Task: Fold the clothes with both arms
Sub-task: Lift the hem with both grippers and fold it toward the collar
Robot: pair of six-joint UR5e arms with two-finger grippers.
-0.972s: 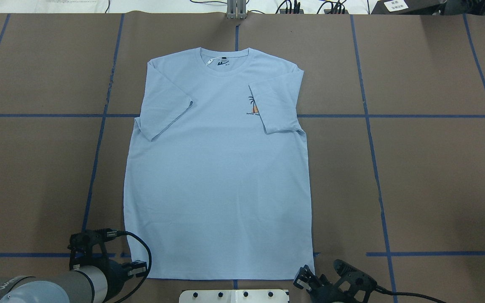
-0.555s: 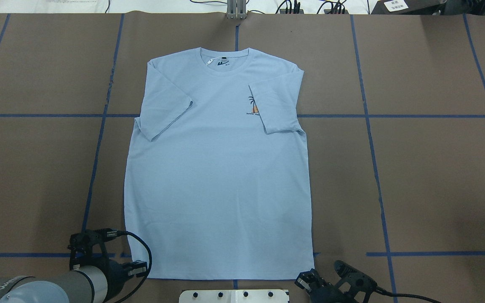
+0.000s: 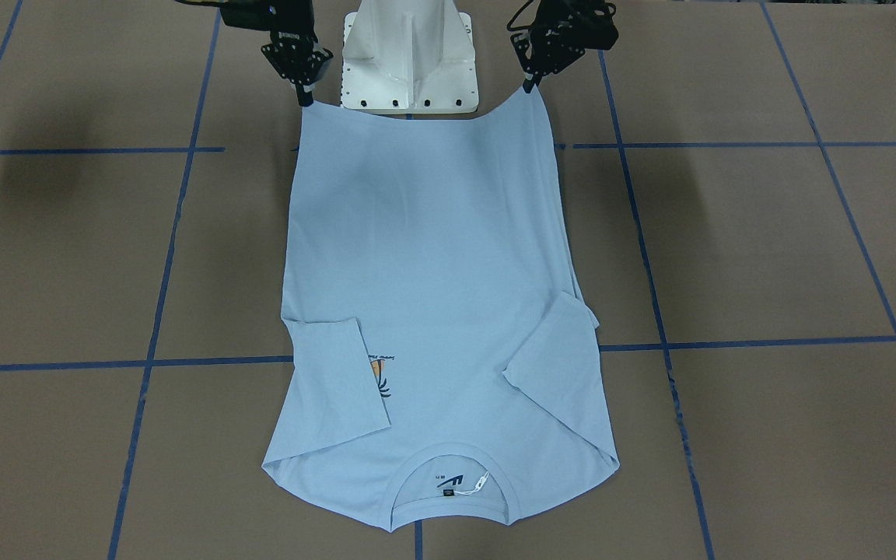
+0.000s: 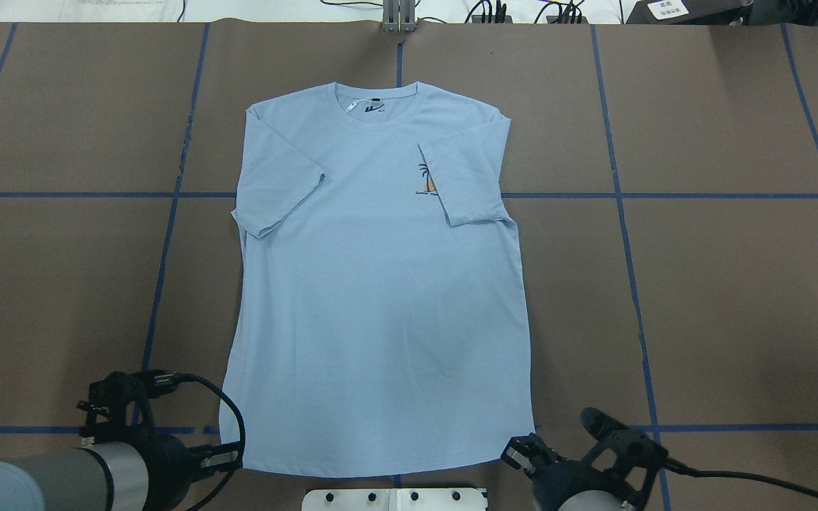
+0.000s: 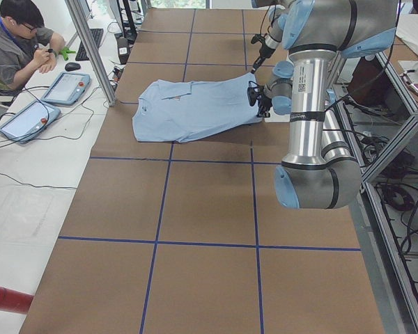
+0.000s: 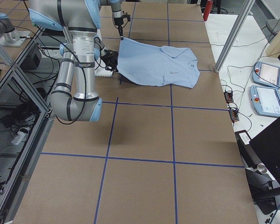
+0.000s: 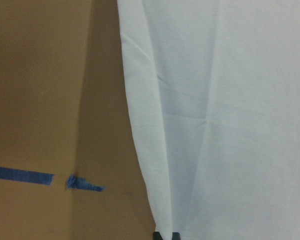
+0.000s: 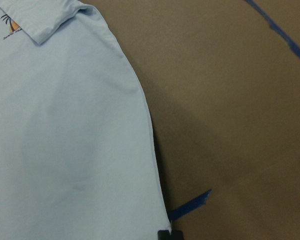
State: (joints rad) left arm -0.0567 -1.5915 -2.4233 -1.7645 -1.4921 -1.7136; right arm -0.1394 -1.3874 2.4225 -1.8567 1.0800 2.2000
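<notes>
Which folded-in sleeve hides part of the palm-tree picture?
The sleeve on the robot's right; its edge overlaps the palm-tree print. The other sleeve lies on plain cloth.

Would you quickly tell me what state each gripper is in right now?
Left gripper: closed, holding a hem corner of the T-shirt.
Right gripper: closed, holding the other hem corner.

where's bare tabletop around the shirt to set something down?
Bare brown table on both sides of the T-shirt, plus a narrower strip beyond the collar. Crowded at the near edge: left gripper and right gripper pinch the hem corners beside the white base plate.
</notes>
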